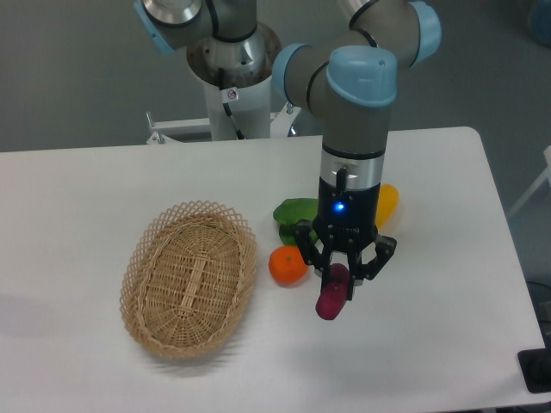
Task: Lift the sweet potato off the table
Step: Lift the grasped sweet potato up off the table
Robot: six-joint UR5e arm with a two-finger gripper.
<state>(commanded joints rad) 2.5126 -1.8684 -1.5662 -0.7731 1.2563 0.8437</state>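
The sweet potato (332, 295) is a slim dark magenta tuber. It hangs nearly upright between the fingers of my gripper (343, 277), its upper end hidden by them. The gripper points down at a slant and is shut on it. The tuber's lower end is well above the white table (413, 344), right of the orange.
A round orange (287, 265) lies just left of the gripper. A green vegetable (295, 212) and a yellow vegetable (386, 203) lie behind the gripper, partly hidden by the arm. An oval wicker basket (189, 277) stands at the left.
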